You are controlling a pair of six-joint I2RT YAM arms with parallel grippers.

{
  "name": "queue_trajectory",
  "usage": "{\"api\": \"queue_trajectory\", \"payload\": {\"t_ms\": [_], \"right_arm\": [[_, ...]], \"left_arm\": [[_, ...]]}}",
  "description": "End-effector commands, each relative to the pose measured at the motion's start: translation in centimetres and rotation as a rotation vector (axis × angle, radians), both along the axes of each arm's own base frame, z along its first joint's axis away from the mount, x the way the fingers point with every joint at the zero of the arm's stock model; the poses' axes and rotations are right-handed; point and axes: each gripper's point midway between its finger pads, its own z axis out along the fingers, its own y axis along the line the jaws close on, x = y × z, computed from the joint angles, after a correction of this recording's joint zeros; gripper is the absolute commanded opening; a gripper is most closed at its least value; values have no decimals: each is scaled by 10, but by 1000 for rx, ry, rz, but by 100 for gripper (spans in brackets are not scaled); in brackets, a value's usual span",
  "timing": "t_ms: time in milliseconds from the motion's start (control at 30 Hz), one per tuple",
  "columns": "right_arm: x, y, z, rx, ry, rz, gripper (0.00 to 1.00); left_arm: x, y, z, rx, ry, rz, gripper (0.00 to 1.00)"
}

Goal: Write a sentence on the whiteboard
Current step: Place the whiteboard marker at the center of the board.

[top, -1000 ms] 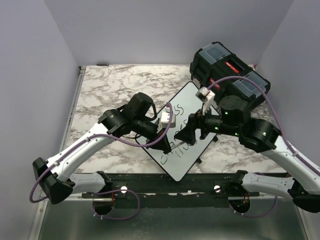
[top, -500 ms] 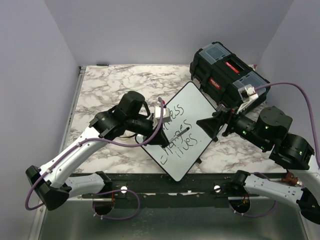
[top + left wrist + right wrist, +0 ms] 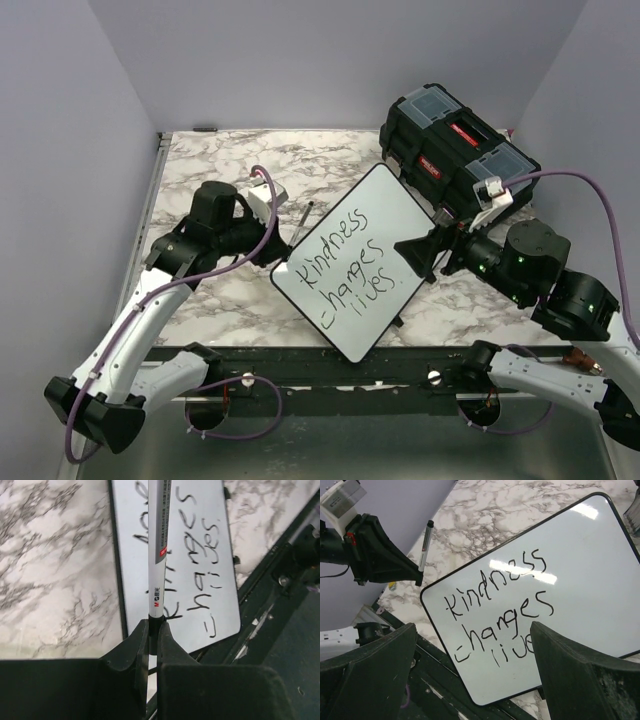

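The whiteboard (image 3: 385,205) lies turned diagonally on the marble table, its near corner over the front rail. The sentence (image 3: 345,268) "kindness changes lives" runs across it in three slanted black lines, also legible in the right wrist view (image 3: 500,605). My left gripper (image 3: 283,242) hangs just off the board's left edge, shut on a white-and-black marker (image 3: 303,218). In the left wrist view the marker (image 3: 159,555) sticks straight out of the gripper (image 3: 154,627) over the whiteboard (image 3: 227,610). My right gripper (image 3: 415,250) hovers at the board's right edge, wide open and holding nothing.
A black toolbox (image 3: 455,140) with red latches stands at the back right, close behind the whiteboard's far corner. The marble table (image 3: 220,170) extends to the left and back. A black rail (image 3: 330,365) runs along the near edge. Purple walls enclose the table.
The left arm has pulled back to the left, carrying the marker away from over the board. The right gripper has withdrawn from over the board to its right edge, still wide open.
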Motion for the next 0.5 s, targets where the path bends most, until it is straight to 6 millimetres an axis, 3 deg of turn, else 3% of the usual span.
{"api": "queue_trajectory", "payload": {"t_ms": [0,300,467], "right_arm": [[2,-7,-14,-26,24,-42,97],[2,-5,-27,-42,50,-41,96],[3,-3,-34,-46,63,-37,96]], "left_arm": [[22,37,-19,43,32,257,0],[48,93,-48,51,121,547,0],[48,95,-78,41,251,554,0]]}}
